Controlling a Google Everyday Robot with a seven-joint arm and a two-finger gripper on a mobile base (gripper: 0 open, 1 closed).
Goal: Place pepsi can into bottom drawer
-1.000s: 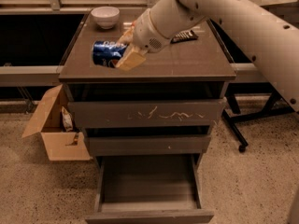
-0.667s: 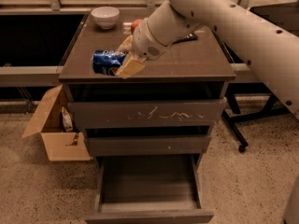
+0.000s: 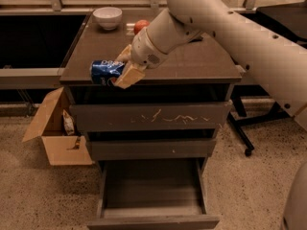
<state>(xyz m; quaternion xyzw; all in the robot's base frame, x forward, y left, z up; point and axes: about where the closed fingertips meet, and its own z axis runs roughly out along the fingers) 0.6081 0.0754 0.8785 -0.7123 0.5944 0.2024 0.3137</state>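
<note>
The pepsi can (image 3: 106, 71) is blue with white lettering and lies on its side, held at the front left edge of the cabinet top (image 3: 192, 63). My gripper (image 3: 122, 66) is shut on the can's right end; one tan finger (image 3: 128, 75) shows in front of it. The bottom drawer (image 3: 152, 191) is pulled out below, its grey interior empty. The can is well above the drawer and left of its middle.
A white bowl (image 3: 107, 17) and a red-orange apple (image 3: 140, 26) sit at the back of the cabinet top. An open cardboard box (image 3: 58, 133) stands on the floor at the left. A black chair base (image 3: 249, 128) is at the right. The scratched top drawer (image 3: 151, 115) and thin middle drawer are closed.
The gripper has carried the can forward and slightly left, from over the cabinet top's left part to its front edge. The apple has come into view behind the arm.
</note>
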